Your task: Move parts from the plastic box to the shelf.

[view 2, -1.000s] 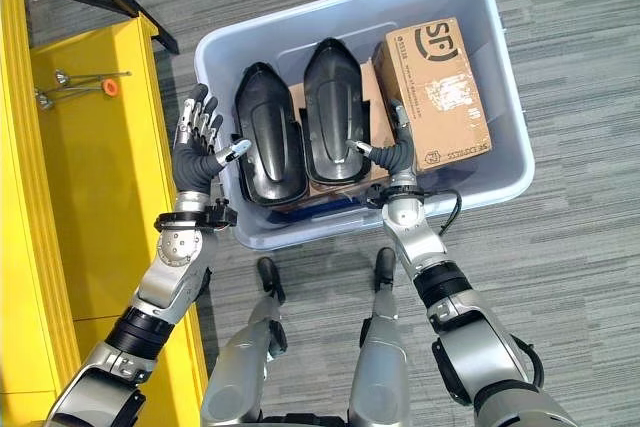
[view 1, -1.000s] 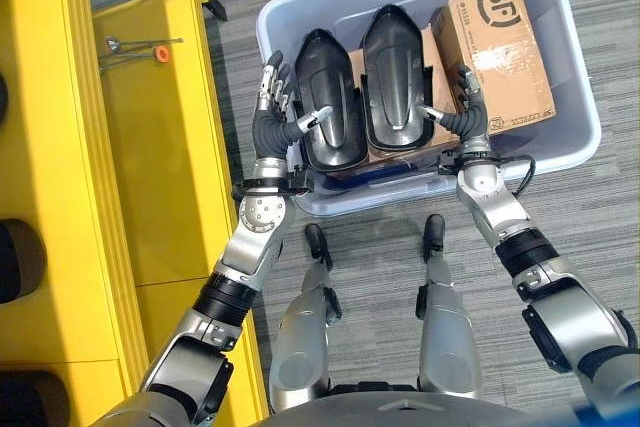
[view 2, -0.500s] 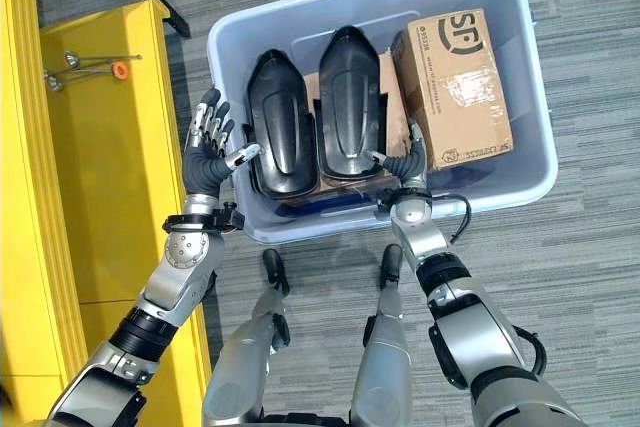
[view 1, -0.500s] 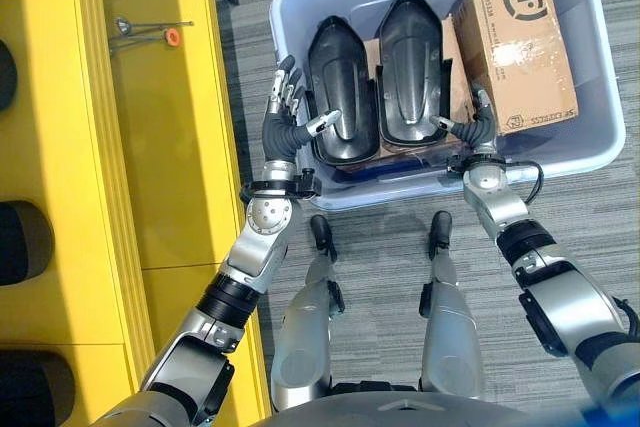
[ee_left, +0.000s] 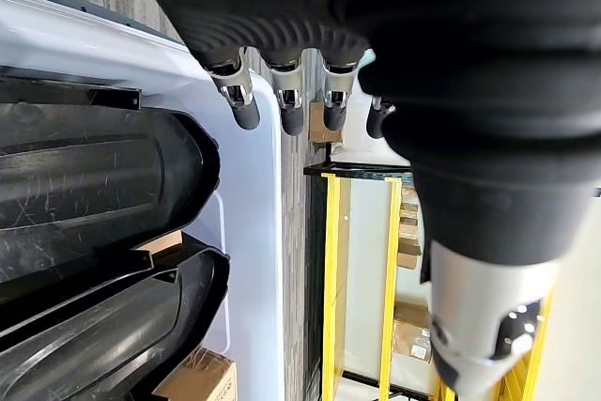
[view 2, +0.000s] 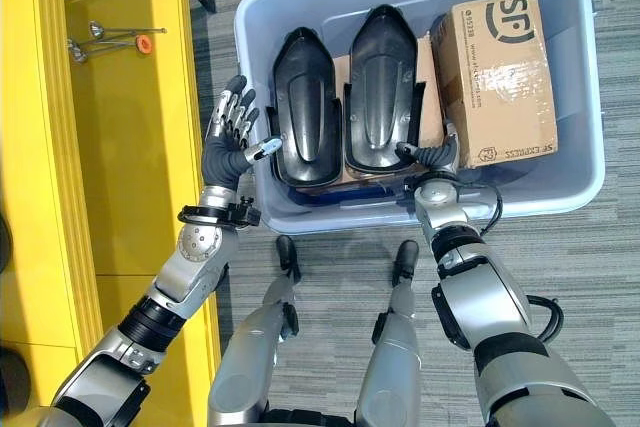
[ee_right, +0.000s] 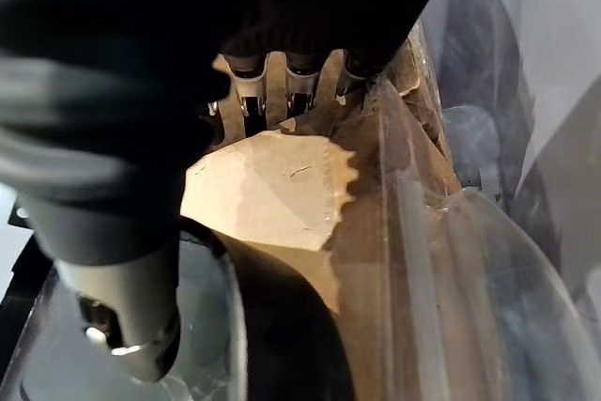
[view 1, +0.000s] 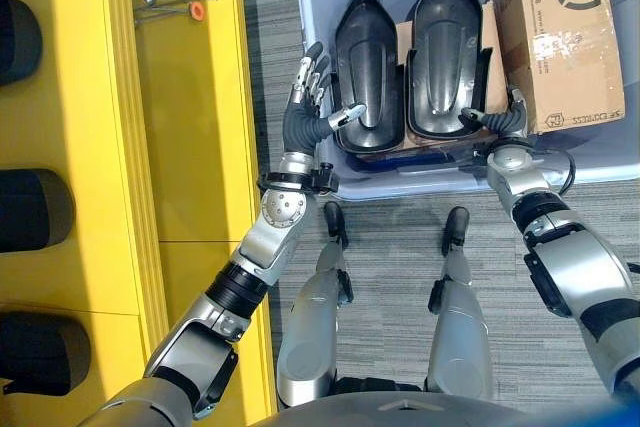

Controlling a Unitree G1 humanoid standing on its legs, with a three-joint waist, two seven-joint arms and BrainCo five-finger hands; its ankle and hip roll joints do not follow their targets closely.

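Box [view 2: 590, 97], two black parts [view 2: 305, 107] inside: left hand [view 2: 232, 142] hovering open-fingered at its rim, right hand [view 1: 505, 119] reaching inside, fingers open.

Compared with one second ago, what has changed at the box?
The right hand reached further down along the two black parts: the left robot hand is open at their left side, and the right robot hand sits between them and the cardboard box. Nothing is lifted; the plastic box holds the same contents.

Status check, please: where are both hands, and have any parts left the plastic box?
Left hand open at plastic box rim. Right hand inside, fingers open. Both black parts in box.
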